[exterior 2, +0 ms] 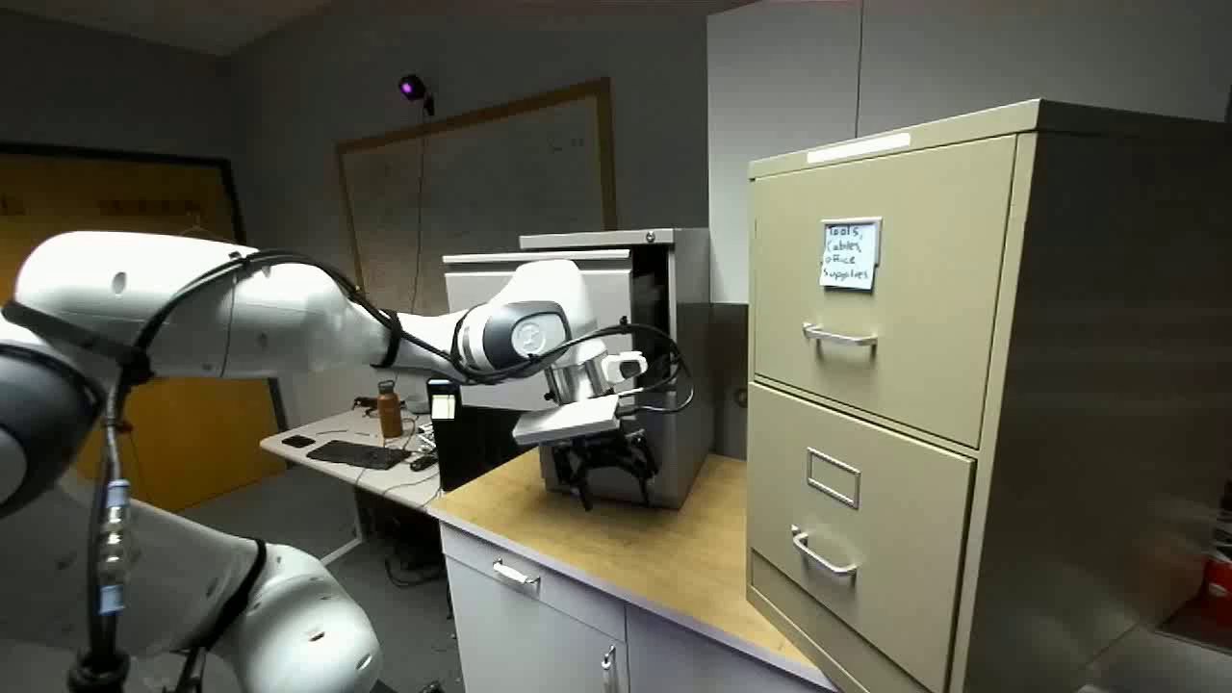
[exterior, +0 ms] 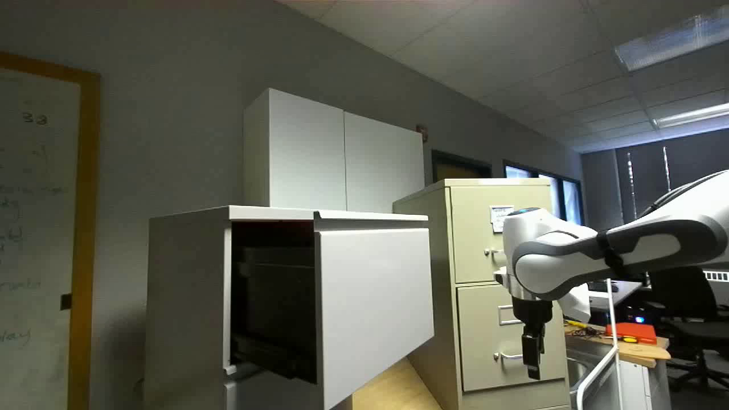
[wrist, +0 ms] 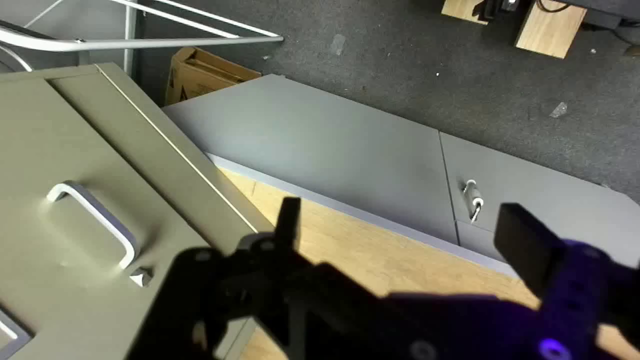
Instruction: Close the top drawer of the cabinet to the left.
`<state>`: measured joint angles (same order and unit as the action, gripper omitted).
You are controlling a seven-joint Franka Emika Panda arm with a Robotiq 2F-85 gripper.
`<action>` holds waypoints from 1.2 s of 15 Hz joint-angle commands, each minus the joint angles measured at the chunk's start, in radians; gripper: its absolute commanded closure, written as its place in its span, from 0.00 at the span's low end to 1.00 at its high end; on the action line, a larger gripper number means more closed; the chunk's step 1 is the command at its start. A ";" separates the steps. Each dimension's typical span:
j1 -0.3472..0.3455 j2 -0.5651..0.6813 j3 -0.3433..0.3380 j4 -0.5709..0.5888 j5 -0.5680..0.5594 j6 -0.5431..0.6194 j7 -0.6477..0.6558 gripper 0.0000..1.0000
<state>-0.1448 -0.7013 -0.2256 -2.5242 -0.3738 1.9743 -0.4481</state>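
The top drawer is pulled well out of the light-grey cabinet, with its dark interior showing at the side. In an exterior view the drawer front is partly covered by my arm, and the cabinet stands behind. My gripper hangs pointing down, apart from the drawer front, on the picture's right. In an exterior view the gripper shows below the wrist with its fingers spread. In the wrist view the gripper is open with nothing between its fingers. The drawer is out of the wrist view.
A beige filing cabinet with protruding metal handles stands beside the grey cabinet; it also shows in the wrist view. Both stand on a wooden counter. A white cupboard is behind. A desk with a keyboard lies beyond.
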 commanded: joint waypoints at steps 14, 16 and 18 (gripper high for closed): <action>0.008 -0.004 -0.007 0.003 0.000 0.004 0.008 0.00; 0.008 -0.009 -0.002 0.004 -0.002 0.013 0.017 0.00; 0.013 -0.019 0.005 0.007 -0.002 0.021 0.018 0.00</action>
<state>-0.1435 -0.7032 -0.2258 -2.5239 -0.3735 1.9823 -0.4436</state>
